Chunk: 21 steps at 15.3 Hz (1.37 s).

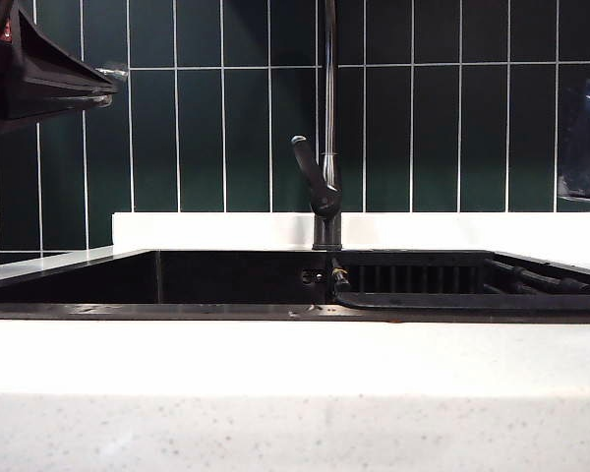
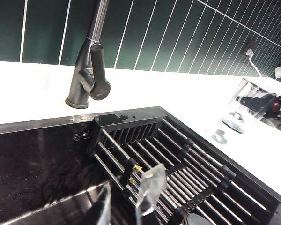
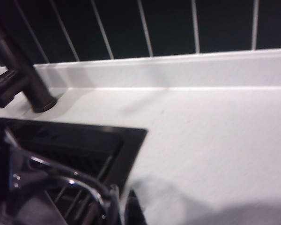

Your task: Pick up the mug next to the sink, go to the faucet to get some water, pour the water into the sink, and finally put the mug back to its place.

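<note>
At the right end of the counter (image 2: 253,154), beside the sink (image 2: 37,164), the right claw (image 2: 271,105) is clamped on the clear mug (image 2: 241,105), held tilted well above the white top, while the left claw (image 2: 126,201) hovers part-open at the sink's left end.

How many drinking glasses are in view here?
1. The mug is right of the sink, lifted off the counter in the right hand. The left hand hangs empty over the sink. More could hide inside the sink.
</note>
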{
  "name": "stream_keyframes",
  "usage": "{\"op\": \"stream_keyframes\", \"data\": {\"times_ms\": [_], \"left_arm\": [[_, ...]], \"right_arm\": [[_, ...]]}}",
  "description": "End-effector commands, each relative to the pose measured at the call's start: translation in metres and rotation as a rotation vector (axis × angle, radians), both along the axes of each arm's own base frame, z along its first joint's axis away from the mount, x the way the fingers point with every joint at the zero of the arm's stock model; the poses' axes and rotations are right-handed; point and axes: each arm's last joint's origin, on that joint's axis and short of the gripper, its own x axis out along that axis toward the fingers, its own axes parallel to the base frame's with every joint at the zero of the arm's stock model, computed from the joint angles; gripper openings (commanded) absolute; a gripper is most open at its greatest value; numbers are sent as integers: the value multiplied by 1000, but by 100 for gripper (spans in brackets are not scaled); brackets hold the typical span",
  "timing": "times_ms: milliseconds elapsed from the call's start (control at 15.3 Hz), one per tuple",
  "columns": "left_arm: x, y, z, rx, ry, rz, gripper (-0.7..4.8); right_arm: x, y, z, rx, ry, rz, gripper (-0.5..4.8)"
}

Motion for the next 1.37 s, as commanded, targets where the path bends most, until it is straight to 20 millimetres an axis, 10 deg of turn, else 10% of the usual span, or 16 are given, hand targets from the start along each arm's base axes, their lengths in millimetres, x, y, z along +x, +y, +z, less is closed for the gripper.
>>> {"op": "stream_keyframes", "data": {"times_ms": [65,718,1371], "left_arm": [[0,0,4,-20,-3,-8,79],[12,-3,37,10,-54,-83,79],[14,-4,35,27,-39,-114,79]], "right_arm": [[-3,24,16,-29,73,36,-2],[19,152,113,-136,151,290,-2],[76,215,138,-61,185,452,-2]]}}
